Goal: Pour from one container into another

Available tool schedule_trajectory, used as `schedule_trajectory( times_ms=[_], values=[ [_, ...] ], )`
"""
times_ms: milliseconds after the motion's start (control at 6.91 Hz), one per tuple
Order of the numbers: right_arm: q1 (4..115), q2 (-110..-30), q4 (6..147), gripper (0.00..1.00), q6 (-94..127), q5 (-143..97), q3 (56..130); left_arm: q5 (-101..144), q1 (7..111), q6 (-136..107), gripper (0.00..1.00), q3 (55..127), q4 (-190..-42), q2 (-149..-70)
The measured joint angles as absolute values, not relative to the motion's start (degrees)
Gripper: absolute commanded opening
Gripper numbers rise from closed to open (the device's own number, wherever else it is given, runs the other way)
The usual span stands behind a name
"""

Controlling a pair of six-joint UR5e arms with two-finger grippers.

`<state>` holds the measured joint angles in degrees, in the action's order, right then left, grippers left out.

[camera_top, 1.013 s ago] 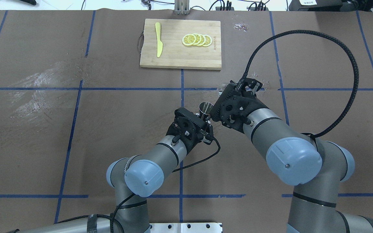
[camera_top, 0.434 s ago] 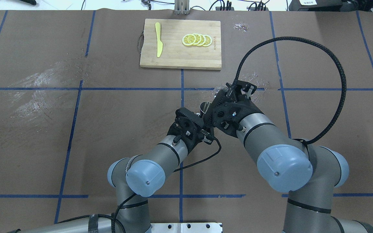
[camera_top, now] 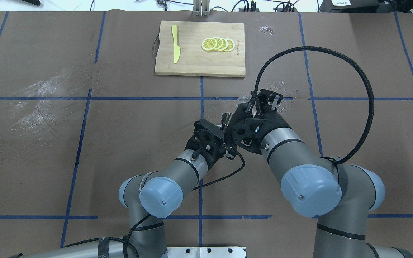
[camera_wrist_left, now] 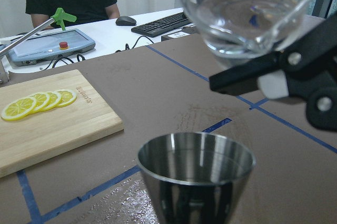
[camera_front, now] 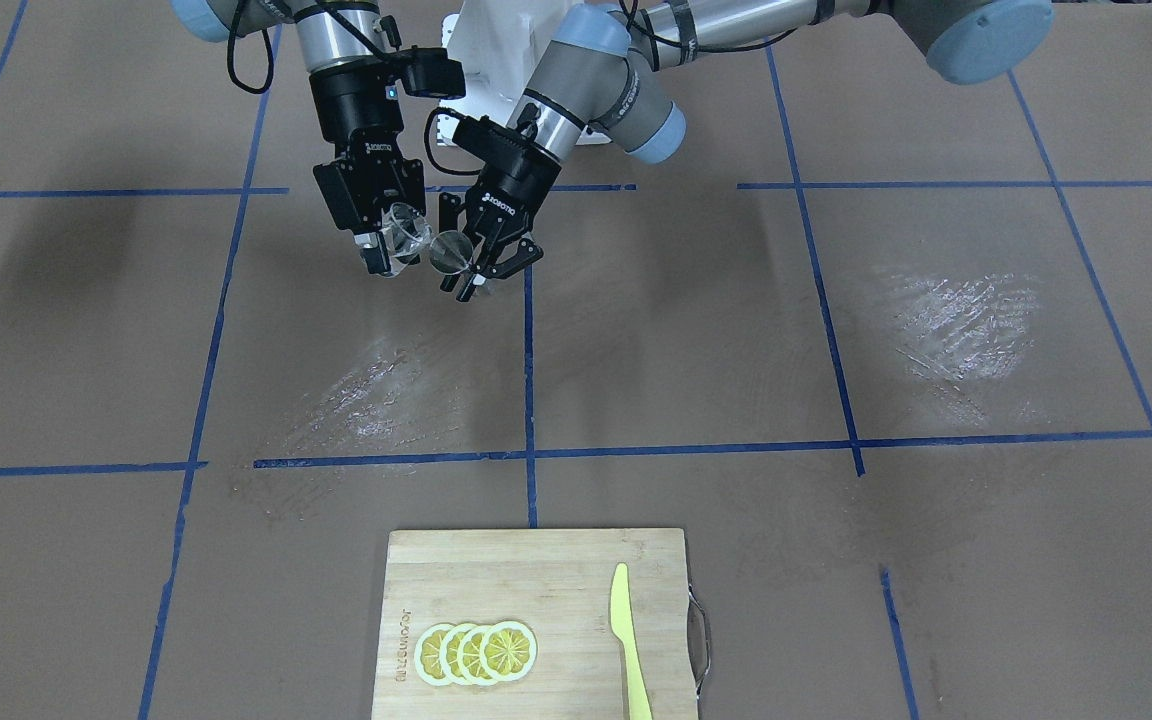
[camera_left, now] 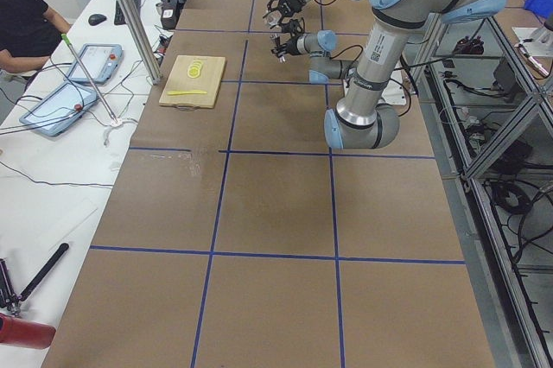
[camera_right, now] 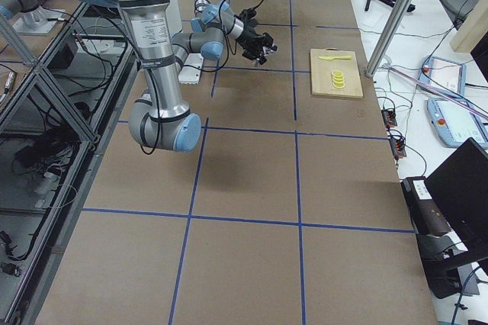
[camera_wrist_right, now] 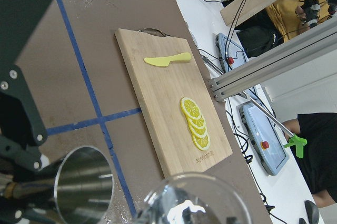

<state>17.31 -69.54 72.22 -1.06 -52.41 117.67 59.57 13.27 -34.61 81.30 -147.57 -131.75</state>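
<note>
The glass (camera_wrist_left: 247, 11), judged light, slick and breakable, is held tilted above the table (camera_front: 736, 350) by the right gripper (camera_front: 388, 248), jaws closed on its wall, rim close above the jigger (camera_wrist_left: 196, 171). The jigger, stiff metal, is clamped below its upper cone by the left gripper (camera_front: 461, 262). A board (camera_front: 536, 570) with lemon slices (camera_front: 476, 652) and knife (camera_front: 628, 640) lies well apart, out of the way.
</note>
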Motion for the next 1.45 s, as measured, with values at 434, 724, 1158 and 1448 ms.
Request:
schedule_trajectory(
  times_ms=[434,724,1158,1448],
  values=[
    [16.2,-68.2,73.3,0.0,-3.8,-50.0,117.6,59.4,13.3,-34.6,0.0,81.3,-147.5,-131.7],
    [15.0,-65.3,77.3,0.0,-5.9,-47.0,117.6,59.4,13.3,-34.6,0.0,81.4,-147.5,-131.7],
    [14.5,-64.7,78.6,0.0,-7.1,-45.9,117.2,59.4,13.3,-34.6,0.0,81.4,-147.6,-131.7],
    [14.6,-64.9,78.7,0.0,-7.7,-44.5,116.7,59.4,13.3,-34.6,0.0,81.4,-147.6,-131.7]
  ],
)
